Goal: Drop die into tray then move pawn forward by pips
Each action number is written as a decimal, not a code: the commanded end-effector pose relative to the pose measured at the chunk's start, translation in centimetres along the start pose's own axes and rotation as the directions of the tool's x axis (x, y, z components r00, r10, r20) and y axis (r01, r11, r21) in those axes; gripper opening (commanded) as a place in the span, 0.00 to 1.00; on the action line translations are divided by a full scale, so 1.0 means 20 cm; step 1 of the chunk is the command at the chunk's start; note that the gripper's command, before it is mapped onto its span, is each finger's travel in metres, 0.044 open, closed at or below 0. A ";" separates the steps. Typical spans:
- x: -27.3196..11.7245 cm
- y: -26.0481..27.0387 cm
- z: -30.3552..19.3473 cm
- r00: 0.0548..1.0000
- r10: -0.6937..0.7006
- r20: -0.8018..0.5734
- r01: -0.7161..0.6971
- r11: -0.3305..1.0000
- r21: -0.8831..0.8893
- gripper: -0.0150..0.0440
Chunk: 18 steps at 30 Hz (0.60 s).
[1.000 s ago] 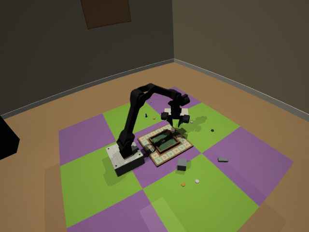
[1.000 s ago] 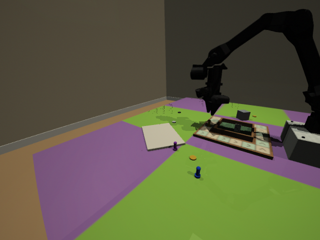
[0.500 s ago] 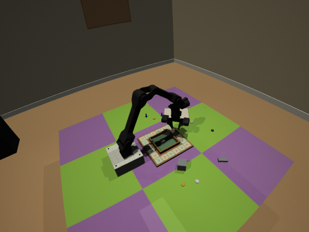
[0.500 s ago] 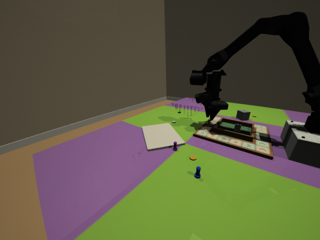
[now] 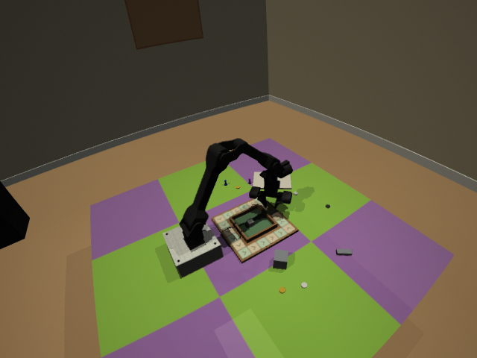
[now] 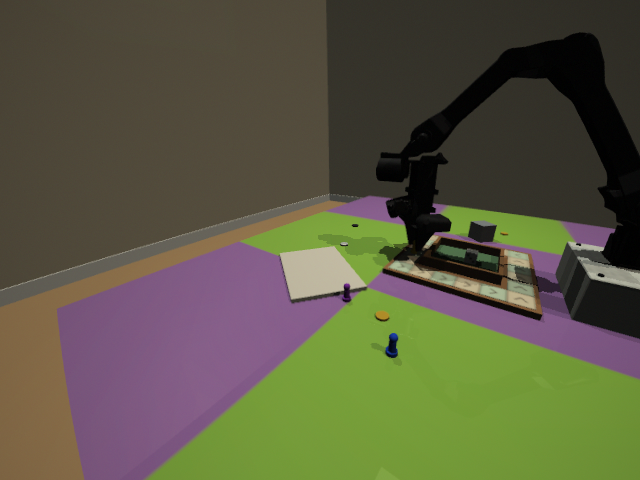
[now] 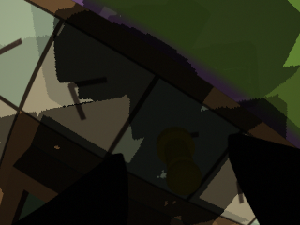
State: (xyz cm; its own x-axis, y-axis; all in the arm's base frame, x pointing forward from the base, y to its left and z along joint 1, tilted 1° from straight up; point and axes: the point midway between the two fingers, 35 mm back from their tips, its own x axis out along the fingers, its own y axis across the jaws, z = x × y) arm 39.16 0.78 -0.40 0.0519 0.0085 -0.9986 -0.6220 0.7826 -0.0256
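The dark yellow pawn (image 7: 184,177) stands on a pale green square in the board's far row; the fingers hide it in the top and exterior views. My gripper (image 5: 270,206) (image 6: 417,249) (image 7: 177,155) points down, partly open, with one finger on each side of the pawn and a gap to each. The board (image 5: 254,247) (image 6: 493,292) (image 7: 100,131) has arrowed squares around the tray (image 5: 263,233) (image 6: 465,270). The die (image 5: 250,221) (image 6: 470,255) lies inside the tray in shadow; its top pips are too dark and small to read.
A grey cube (image 5: 280,259) (image 6: 481,231) is near the board. A pale slab (image 5: 282,183) (image 6: 320,273), a purple pawn (image 5: 249,180) (image 6: 346,293), a blue pawn (image 5: 225,183) (image 6: 392,345) and an orange disc (image 5: 237,187) (image 6: 382,315) are beyond it. A grey bar (image 5: 343,251) lies off to the right.
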 end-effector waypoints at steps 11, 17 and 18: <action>0.03 0.00 0.00 1.000 0.000 -0.006 0.000 1.000 -0.006 0.31; 0.03 0.00 0.00 1.000 0.000 -0.006 0.000 1.000 -0.006 0.25; 0.02 0.00 0.00 1.000 -0.001 -0.006 0.001 1.000 -0.006 0.25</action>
State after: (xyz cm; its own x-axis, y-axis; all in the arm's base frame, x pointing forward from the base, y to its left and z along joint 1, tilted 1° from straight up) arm 39.08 0.78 -0.90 0.0467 0.0084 -0.9989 -0.6221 0.7826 -0.0225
